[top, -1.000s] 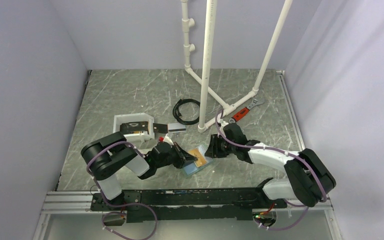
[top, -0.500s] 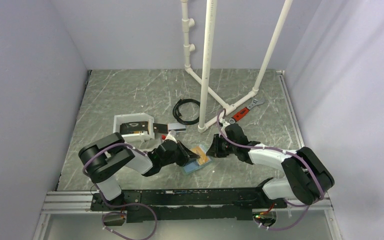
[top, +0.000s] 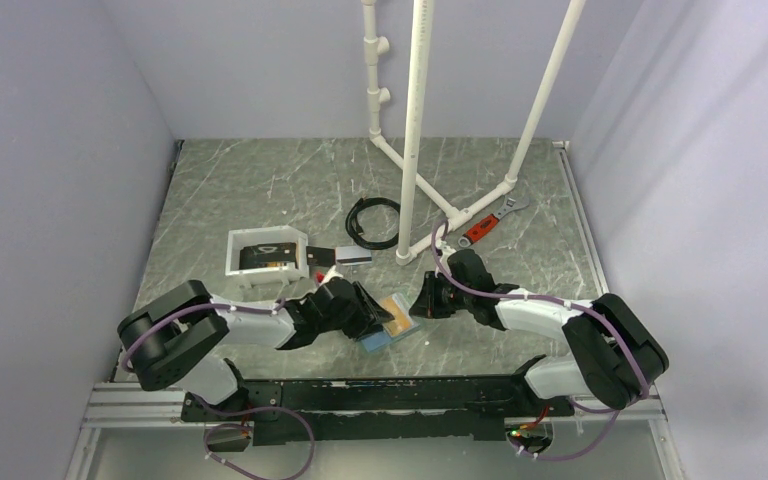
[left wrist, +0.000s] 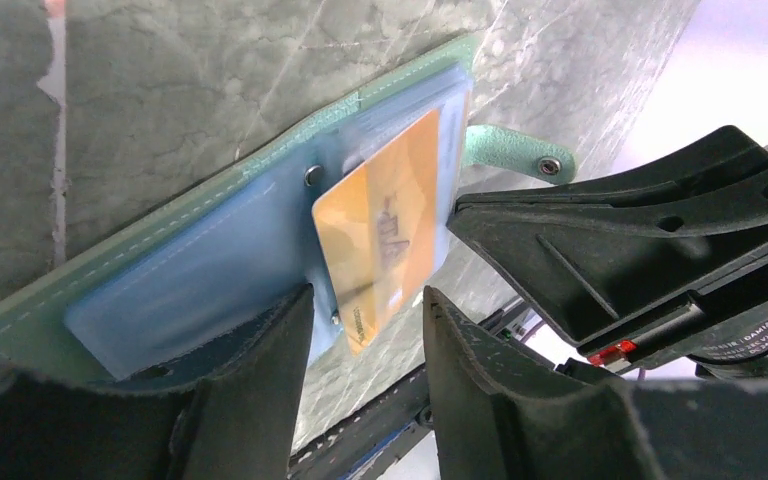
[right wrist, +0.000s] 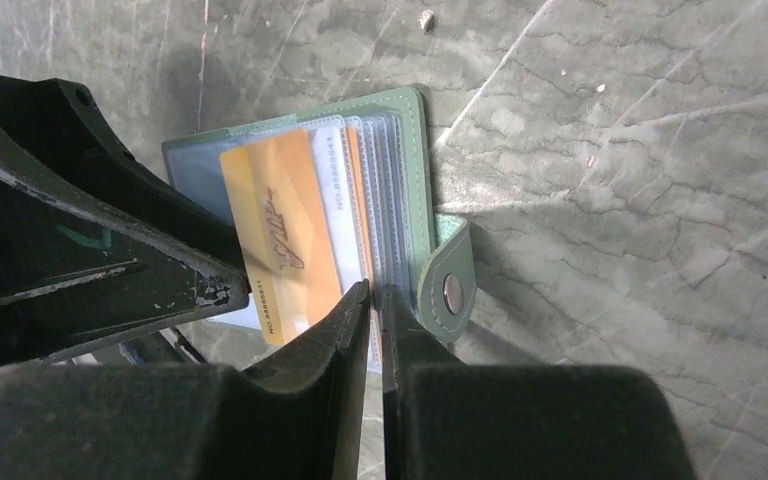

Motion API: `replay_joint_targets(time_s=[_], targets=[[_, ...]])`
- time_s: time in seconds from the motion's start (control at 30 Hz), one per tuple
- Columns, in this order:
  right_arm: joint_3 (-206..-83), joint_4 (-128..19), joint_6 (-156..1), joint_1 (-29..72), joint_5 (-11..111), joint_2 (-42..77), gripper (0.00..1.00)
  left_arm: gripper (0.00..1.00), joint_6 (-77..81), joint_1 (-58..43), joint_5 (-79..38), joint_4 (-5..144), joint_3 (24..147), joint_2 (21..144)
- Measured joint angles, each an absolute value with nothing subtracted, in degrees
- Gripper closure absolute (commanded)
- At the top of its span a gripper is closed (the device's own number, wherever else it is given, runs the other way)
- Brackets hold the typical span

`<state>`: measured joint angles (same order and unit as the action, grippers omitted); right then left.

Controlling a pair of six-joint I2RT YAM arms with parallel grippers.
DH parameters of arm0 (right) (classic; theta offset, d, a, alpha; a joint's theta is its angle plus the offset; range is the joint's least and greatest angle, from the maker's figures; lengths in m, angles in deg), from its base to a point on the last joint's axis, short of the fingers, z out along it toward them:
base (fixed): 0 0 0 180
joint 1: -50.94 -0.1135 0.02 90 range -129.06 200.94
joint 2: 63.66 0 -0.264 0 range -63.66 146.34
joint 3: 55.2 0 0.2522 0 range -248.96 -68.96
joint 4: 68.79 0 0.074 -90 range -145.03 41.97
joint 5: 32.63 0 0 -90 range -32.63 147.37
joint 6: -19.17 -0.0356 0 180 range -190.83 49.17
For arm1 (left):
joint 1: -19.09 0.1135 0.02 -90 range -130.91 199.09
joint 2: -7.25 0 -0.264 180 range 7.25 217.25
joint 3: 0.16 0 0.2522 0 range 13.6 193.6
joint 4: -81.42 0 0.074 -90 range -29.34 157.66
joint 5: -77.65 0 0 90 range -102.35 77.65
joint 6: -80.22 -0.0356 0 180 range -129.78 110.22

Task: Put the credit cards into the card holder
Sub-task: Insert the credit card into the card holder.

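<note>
1. Insertion looks partial: one orange card (left wrist: 385,225) sits partway in a sleeve of the open card holder (left wrist: 160,270), mid-frame in the overhead view, with one end protruding.
2. Jaws of the left gripper (left wrist: 367,300) stand apart around that end, while the right gripper (right wrist: 373,295) pinches the holder's clear sleeves.
3. Up and left of the holder, a dark card (top: 265,257) lies in the white tray (top: 265,233), so more loading likely remains.

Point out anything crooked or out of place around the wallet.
The orange card sits askew on the open card holder: tilted against the clear sleeves, its near corner poking past the blue page's edge, not squared into a pocket. The left gripper stands open around that corner. Nothing looks spilled or damaged.
</note>
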<state>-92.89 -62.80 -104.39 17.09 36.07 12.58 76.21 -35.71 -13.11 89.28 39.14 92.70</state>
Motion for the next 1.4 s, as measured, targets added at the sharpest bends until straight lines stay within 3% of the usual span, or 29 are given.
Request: replay_joint_targets(time_s=[0.1,0.17,0.3,0.53,0.67,0.83,1.07,1.23,1.4], targets=[[-92.80,-62.82,-104.39,17.09,35.88,12.58,0.90,0.50,75.99,-35.73,-13.09,85.96,39.93,91.85],[-92.78,-62.82,-104.44,17.09,35.81,12.58,0.90,0.63,75.36,-35.76,-13.09,84.08,40.91,91.85],[-92.65,-62.97,-104.50,17.09,35.77,12.52,0.90,0.77,73.44,-35.76,-12.93,80.69,42.97,92.86],[-92.62,-63.04,-104.48,17.18,35.81,12.45,0.91,0.78,69.28,-35.73,-13.37,77.13,48.23,96.90],[-92.62,-62.87,-104.46,17.57,36.27,12.17,0.91,0.67,67.36,-35.62,-13.68,75.36,50.29,97.91],[-92.62,-62.69,-104.44,17.46,36.25,12.08,0.90,0.46,67.03,-35.62,-13.57,74.57,49.72,96.16],[-92.62,-62.49,-104.28,17.09,35.85,12.08,0.90,0.26,61.00,-34.14,-13.48,58.51,49.63,82.08],[-92.62,-62.47,-104.24,17.09,35.81,12.08,0.90,0.22,49.42,-29.46,-12.34,41.39,58.25,75.33],[-92.62,-62.45,-103.74,17.09,35.79,12.08,0.90,0.21,30.23,-20.89,-13.55,27.80,73.70,78.58]])
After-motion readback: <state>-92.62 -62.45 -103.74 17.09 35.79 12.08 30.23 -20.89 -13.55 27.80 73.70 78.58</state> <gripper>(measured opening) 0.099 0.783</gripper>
